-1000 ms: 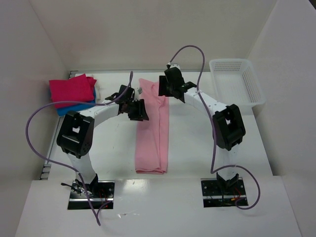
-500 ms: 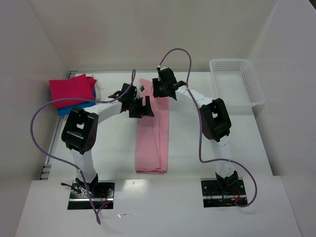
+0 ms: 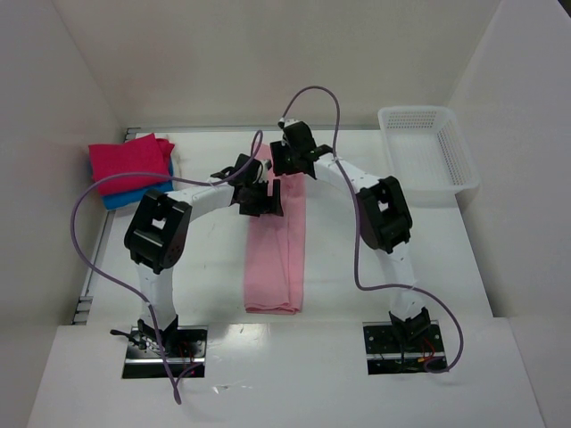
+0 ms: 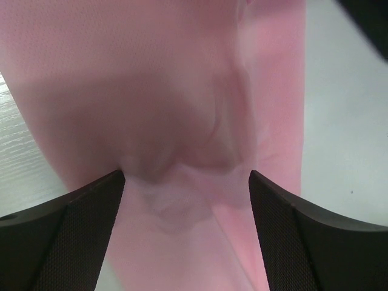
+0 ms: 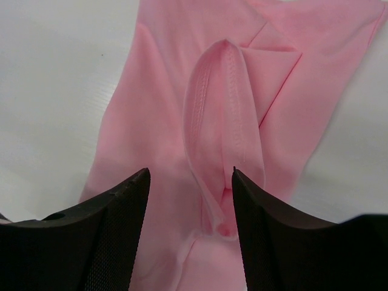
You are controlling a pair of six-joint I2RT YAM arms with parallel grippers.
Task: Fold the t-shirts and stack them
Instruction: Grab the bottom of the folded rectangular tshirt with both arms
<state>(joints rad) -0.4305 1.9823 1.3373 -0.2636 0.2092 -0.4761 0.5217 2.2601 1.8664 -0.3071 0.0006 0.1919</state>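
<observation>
We have left gripper [image 4: 185, 176] wide and empty, right gripper [image 5: 189, 173] half-open astride the hem ridge [image 5: 221, 109] of the pink t-shirt [image 3: 277, 259]; grabbing one layer could skew our fold.

Pink t-shirt [image 5: 182, 121]: soft matt cloth (stitched hem); tool pads [image 5: 109, 242] matt, fine-textured; table [image 5: 48, 66] smooth.

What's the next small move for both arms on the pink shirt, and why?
Probably lower and close both grippers on the far end: the left gripper and right gripper hang open over the light pink t-shirt, folded into a long strip, a raised hem between the right jaws.
</observation>
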